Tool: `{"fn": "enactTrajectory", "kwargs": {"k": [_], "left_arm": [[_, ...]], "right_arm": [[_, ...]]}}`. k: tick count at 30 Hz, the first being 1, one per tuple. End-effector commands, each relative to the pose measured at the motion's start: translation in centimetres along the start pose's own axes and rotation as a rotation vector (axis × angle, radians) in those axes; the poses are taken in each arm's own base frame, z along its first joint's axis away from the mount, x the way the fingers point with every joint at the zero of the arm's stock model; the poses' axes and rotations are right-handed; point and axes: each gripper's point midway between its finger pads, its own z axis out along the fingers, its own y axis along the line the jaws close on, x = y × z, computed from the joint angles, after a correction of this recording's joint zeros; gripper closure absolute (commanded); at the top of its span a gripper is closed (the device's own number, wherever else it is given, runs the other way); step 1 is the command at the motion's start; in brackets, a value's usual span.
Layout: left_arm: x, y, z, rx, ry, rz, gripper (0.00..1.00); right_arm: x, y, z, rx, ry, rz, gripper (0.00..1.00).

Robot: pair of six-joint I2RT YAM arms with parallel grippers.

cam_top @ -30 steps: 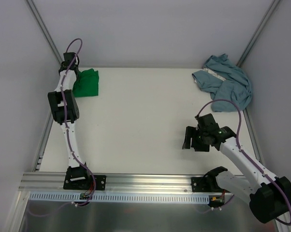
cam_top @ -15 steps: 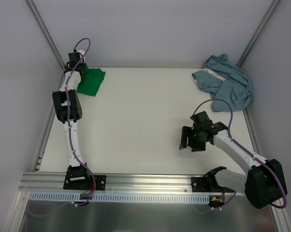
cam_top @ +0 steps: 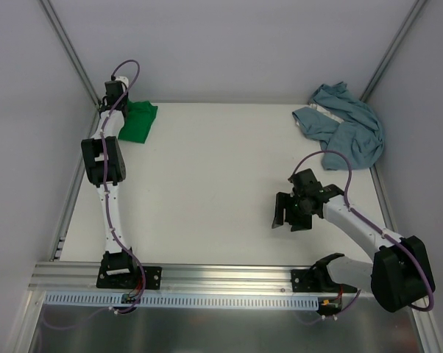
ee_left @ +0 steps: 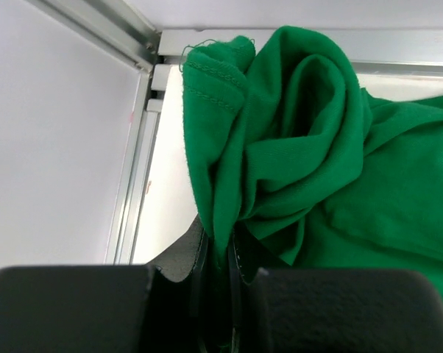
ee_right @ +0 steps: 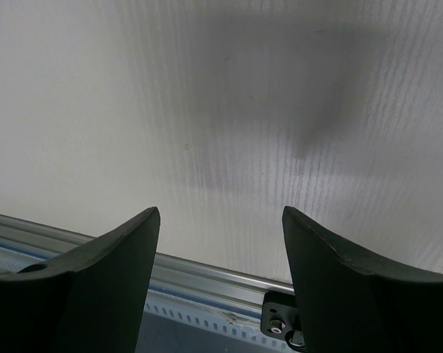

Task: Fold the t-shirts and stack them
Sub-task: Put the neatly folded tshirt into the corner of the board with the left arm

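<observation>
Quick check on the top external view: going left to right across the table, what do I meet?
left gripper, shut on the green shirt's left edge → green t-shirt → right gripper, fingers open over bare table → blue-grey t-shirt, crumpled at the far right corner.

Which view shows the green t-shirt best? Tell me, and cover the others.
Left wrist: the green t-shirt fills the middle and right of the frame, folds and hem stitching clear, pinched in the shut left gripper. Top external shows a small bunched patch at far left. Right wrist shows none of it.
</observation>
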Motion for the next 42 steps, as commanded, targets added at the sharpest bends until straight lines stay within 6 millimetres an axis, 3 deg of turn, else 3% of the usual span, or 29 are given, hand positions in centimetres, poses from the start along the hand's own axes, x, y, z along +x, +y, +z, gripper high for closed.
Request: {"fn": "enactTrajectory", "kwargs": {"k": [1,11,12,13,16,19,22,24,25,27,28,29,31,32,36,39,40,42], "left_arm": [[-2.3,2.8,-0.3,-0.106,-0.053,-0.036,1.00],[-0.9,3.0,-0.7,-0.119,0.009,-0.039,1.00],[-0.7,3.0,-0.7,-0.122,0.015,-0.042,0.82],[-0.6,3.4,-0.9,-0.153,0.020,-0.043,0.03],[-0.8,3.7,-1.3,-0.174,0.007,-0.046,0.01],[-2.0,4.2,-2.0,-0.204,-0.023,-0.040,0.01],[-4.0,6.0,-3.4,-0.305,-0.078,-0.042,0.01],[-4.9,8.1,-5.5,-0.434,-0.089,-0.016,0.01],[-7.0,8.8,-6.7,-0.495,-0.168,-0.036,0.01],[-8.6,10.5,-10.2,-0.624,-0.205,0.016,0.01],[-11.5,11.4,-12.5,-0.690,-0.338,-0.039,0.01],[-12.9,10.9,-15.1,-0.701,-0.380,0.003,0.01],[-16.1,9.7,-18.2,-0.663,-0.498,0.009,0.01],[-18.4,8.5,-21.3,-0.625,-0.584,-0.012,0.01],[-23.4,2.9,-27.3,-0.321,-0.717,-0.041,0.01],[-23.6,0.5,-31.3,-0.093,-0.670,-0.182,0.01],[-24.5,-0.4,-34.2,0.040,-0.703,-0.218,0.01],[-22.6,-3.8,-35.9,0.266,-0.639,-0.269,0.01]], "right_arm": [[-1.3,0.8,-0.5,-0.029,-0.033,-0.012,0.28],[-1.2,0.7,-1.0,-0.031,-0.046,-0.011,0.28],[-1.1,0.7,-1.0,-0.031,-0.045,-0.013,0.28],[-1.0,0.6,-0.9,-0.029,-0.045,-0.013,0.28],[-0.9,0.6,-0.9,-0.031,-0.042,-0.015,0.28],[-0.8,0.6,-1.0,-0.036,-0.043,-0.015,0.28],[-0.7,0.8,-1.1,-0.049,-0.048,-0.014,0.28],[-0.6,0.8,-1.1,-0.058,-0.051,-0.015,0.28],[-0.5,0.9,-1.2,-0.062,-0.052,-0.016,0.28],[-0.4,1.0,-1.4,-0.073,-0.058,-0.015,0.28],[-0.3,1.1,-1.5,-0.081,-0.060,-0.017,0.28],[-0.3,1.1,-1.6,-0.084,-0.064,-0.013,0.28],[-0.2,1.3,-1.9,-0.100,-0.074,-0.012,0.28],[-0.1,1.4,-2.1,-0.106,-0.077,-0.011,0.28],[0.2,1.3,-3.1,-0.112,-0.104,-0.009,0.28],[0.1,1.1,-4.5,-0.105,-0.164,-0.016,0.21],[-0.2,1.2,-5.4,-0.115,-0.203,-0.023,0.18],[-0.1,0.9,-6.3,-0.101,-0.229,-0.026,0.09]]}}
